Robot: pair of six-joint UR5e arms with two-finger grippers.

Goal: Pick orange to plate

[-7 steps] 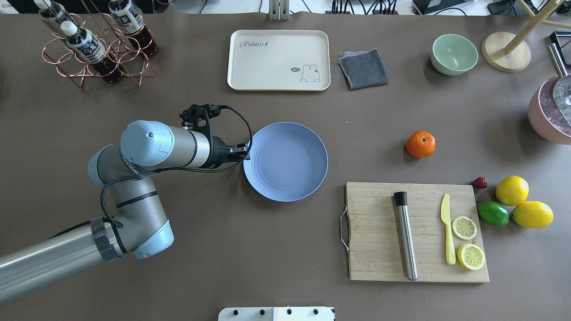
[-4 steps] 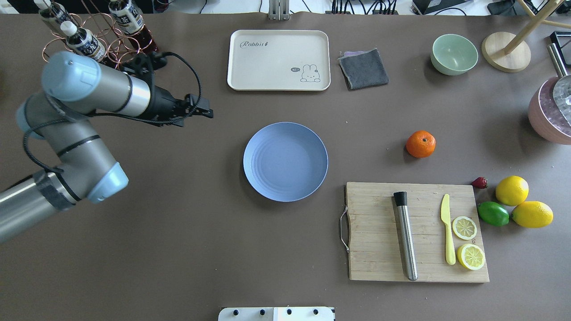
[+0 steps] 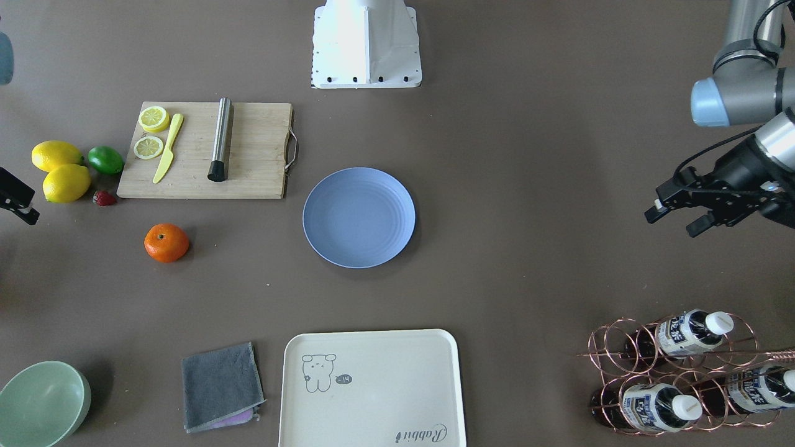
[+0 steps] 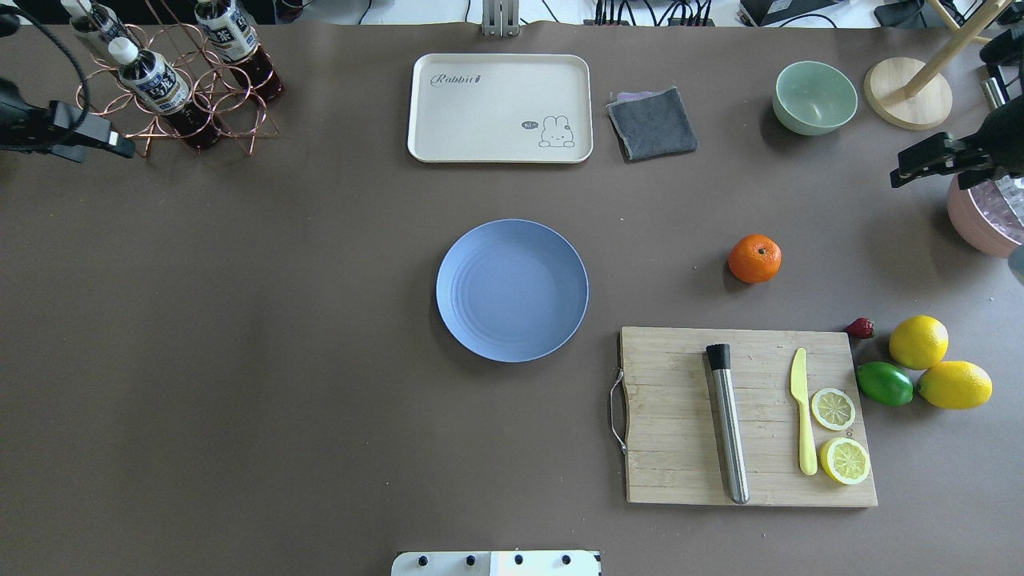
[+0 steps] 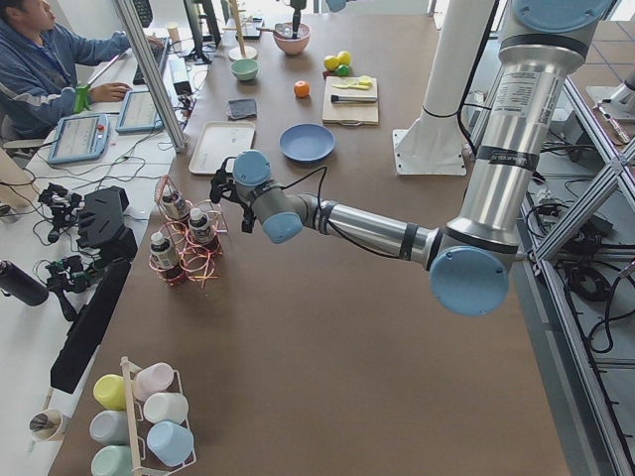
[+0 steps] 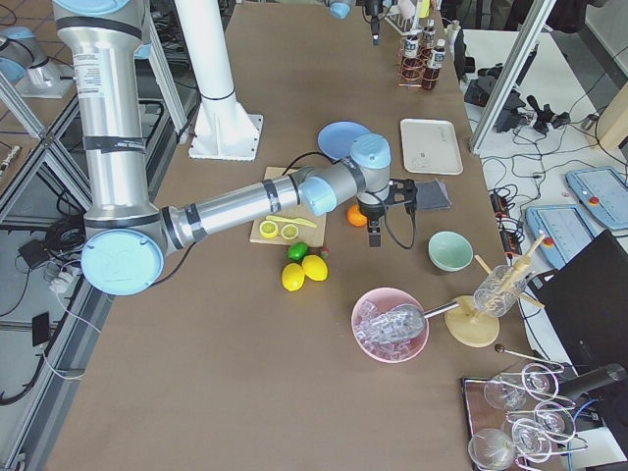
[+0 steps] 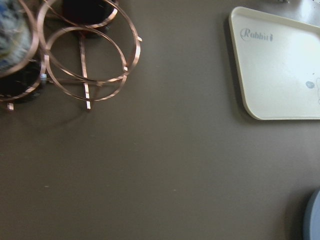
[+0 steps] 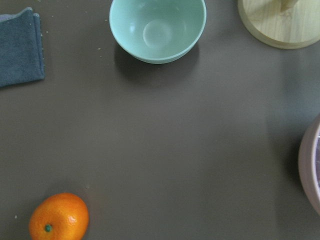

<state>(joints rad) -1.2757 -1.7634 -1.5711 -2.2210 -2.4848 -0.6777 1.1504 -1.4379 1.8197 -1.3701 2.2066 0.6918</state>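
1. The orange sits alone on the bare counter. It is well apart from the plate and lies between the cutting board and the green bowl.
2. The right gripper hangs over the counter's right edge, its jaws seemingly apart and empty. It is the nearer one, so I'd say this reach is its job.
3. I'd centre it over the stem dot first, then come straight down so the jaws straddle the widest part.
4. Squeeze gently, because round fruit can roll or pop out sideways.
5. The left gripper, its jaws apart and holding nothing, is moving quickly past the bottles. That is clear of the path to the plate.
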